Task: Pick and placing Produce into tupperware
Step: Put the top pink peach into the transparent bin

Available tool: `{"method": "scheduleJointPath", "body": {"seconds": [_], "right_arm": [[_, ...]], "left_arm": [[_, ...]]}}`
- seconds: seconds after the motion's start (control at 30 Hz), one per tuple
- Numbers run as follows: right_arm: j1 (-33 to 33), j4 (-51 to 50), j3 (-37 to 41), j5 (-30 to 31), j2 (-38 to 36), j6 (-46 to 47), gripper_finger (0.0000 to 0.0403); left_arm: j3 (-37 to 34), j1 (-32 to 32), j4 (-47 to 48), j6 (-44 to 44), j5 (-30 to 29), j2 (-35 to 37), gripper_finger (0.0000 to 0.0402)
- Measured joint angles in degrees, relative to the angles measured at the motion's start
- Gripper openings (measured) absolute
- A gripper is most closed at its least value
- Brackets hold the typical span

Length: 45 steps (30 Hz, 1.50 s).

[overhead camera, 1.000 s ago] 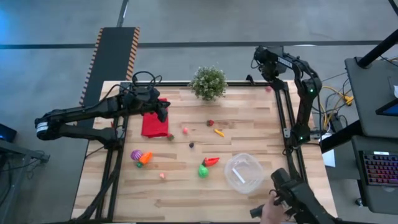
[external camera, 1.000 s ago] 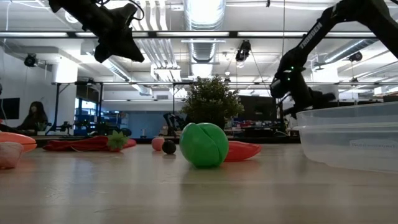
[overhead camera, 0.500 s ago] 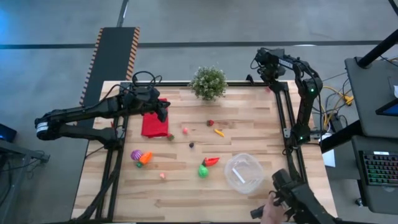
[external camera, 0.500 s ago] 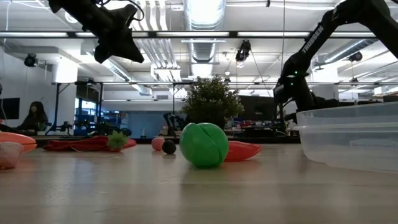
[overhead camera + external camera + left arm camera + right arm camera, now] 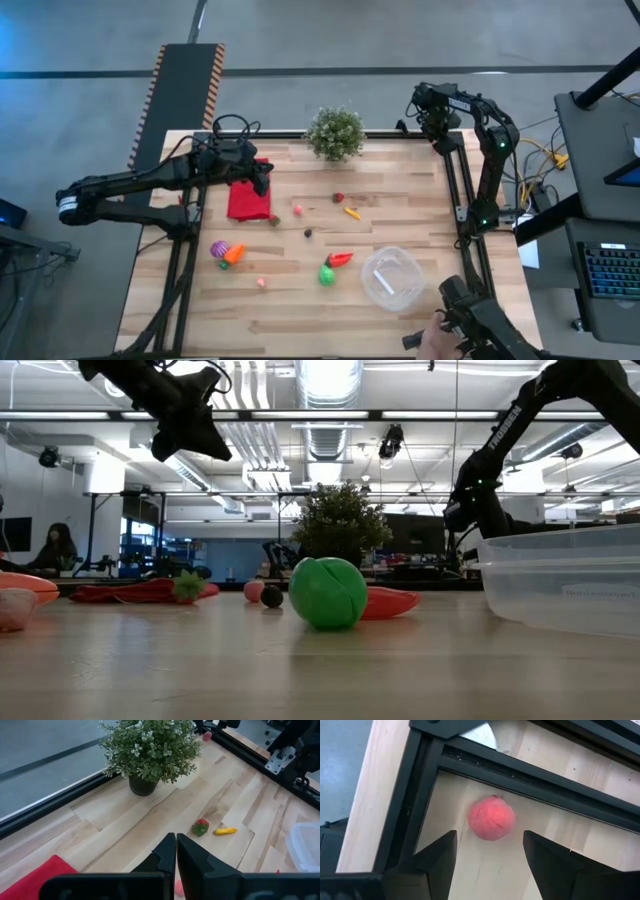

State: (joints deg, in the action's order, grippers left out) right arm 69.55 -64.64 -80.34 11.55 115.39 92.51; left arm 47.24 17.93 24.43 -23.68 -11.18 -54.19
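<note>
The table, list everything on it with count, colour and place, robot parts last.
Tupperware: one, clear, near right.
Produce pieces: about ten, mixed colours, scattered mid-table.
Pink ball: one, far right corner by the frame.
Potted plant: one, green, far edge centre.
Red cloth: one, left of centre.
Left hand: shut, empty, above the cloth.
Right hand: open, over the pink ball.

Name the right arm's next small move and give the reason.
Probably lower straight down, then close. The right pincer is open, hanging above the small round pink-red toy fruit, which lies on the wooden table beside the black frame rail and lines up with the gap between the fingers.
</note>
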Motion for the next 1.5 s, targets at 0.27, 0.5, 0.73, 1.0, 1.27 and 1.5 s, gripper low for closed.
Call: {"method": "scheduleJointPath", "body": {"seconds": [0.27,0.5,0.73,1.0,1.27,1.5], "right_arm": [[-0.3,0.2,0.6,0.3,0.0,-0.4,0.0221],[-0.3,0.4,1.2,1.8,0.0,1.7,0.0221],[-0.1,0.5,1.3,2.6,0.0,4.0,0.0202],[-0.3,0.4,1.7,3.0,0.0,3.1,0.0137],[-0.6,0.4,2.1,3.1,-0.1,3.0,0.0087],[-1.6,-0.7,3.3,3.6,-0.2,2.3,0.0088]], "left_arm": [[0.0,0.0,0.0,0.0,0.0,0.0,0.0000],[0.0,0.0,0.0,-0.1,0.3,0.1,0.0000],[0.0,0.0,0.0,-0.1,-0.2,0.3,0.0000],[0.0,0.1,0.0,-0.5,-2.0,0.5,0.0000],[0.0,0.6,0.0,-1.6,-2.6,0.7,0.0000],[-0.8,2.7,0.2,-1.5,-2.6,0.7,0.0000]]}}
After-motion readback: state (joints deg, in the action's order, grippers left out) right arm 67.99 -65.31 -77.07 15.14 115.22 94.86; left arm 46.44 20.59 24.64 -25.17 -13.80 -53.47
